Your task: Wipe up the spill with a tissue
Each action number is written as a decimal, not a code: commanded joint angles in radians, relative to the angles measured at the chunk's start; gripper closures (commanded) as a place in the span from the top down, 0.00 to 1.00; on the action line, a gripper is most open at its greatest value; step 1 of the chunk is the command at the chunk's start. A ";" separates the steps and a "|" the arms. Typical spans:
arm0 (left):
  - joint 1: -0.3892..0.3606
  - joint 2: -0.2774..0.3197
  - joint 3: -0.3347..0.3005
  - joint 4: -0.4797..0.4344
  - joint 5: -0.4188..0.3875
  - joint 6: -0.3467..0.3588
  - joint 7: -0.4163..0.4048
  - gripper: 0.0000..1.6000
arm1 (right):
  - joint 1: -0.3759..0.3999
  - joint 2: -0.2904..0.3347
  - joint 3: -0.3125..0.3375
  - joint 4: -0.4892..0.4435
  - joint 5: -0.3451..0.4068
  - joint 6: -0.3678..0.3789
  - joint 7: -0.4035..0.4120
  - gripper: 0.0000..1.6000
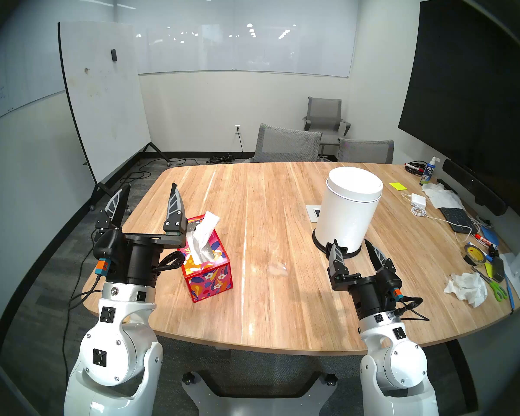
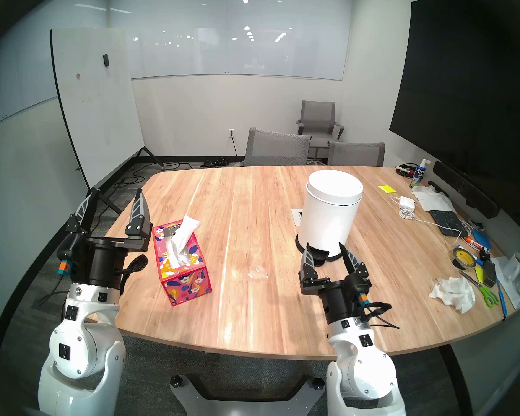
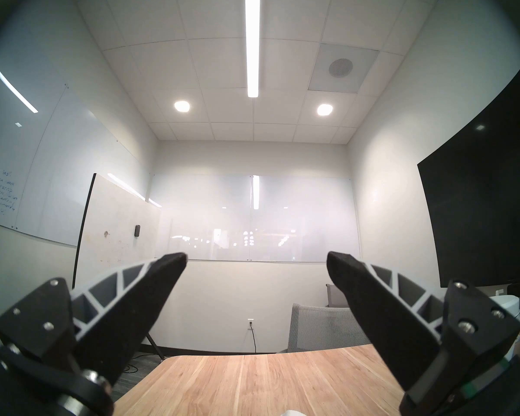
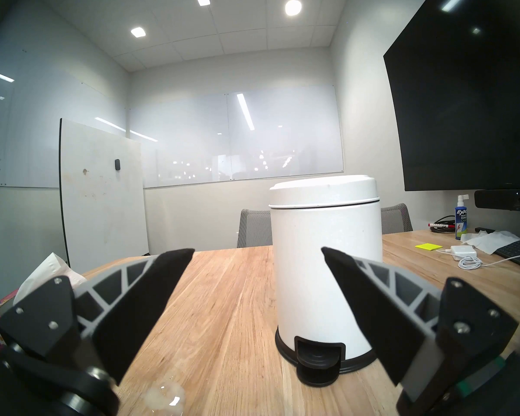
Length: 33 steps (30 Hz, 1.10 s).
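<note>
Both grippers stood spread wide and empty above the counter (image 1: 252, 214). The spill (image 1: 278, 268) lay between them, nearer the right gripper (image 1: 353, 246); the tissue (image 1: 203, 236) rose from its box (image 1: 207, 274) just beside the left gripper (image 1: 150, 190).

Both white arms rise from the lower corners of the head view, forearms angled up and forward. The left claw (image 1: 150, 188) points upward, its two black fingers spread wide with nothing between them. The right claw (image 1: 351, 244) sits lower and tilts less steeply, its fingers (image 4: 150, 289) likewise parted and empty. Cables loop at both wrists.
</note>
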 commanded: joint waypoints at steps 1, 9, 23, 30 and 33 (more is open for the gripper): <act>0.002 -0.002 -0.001 -0.017 0.000 -0.002 0.002 1.00 | 0.002 0.001 0.000 -0.019 0.000 -0.002 0.001 1.00; 0.002 -0.002 -0.001 -0.017 0.000 -0.002 0.002 1.00 | 0.002 0.001 0.000 -0.019 0.000 -0.002 0.001 1.00; 0.002 -0.002 -0.001 -0.017 0.000 -0.002 0.001 1.00 | 0.002 0.001 0.000 -0.019 -0.001 -0.002 0.002 1.00; 0.002 -0.002 -0.001 -0.017 0.000 -0.002 0.001 1.00 | 0.002 0.001 0.000 -0.019 -0.001 -0.002 0.002 1.00; 0.002 -0.003 -0.001 -0.015 0.009 -0.010 0.003 1.00 | 0.002 0.001 0.000 -0.019 -0.001 -0.002 0.002 1.00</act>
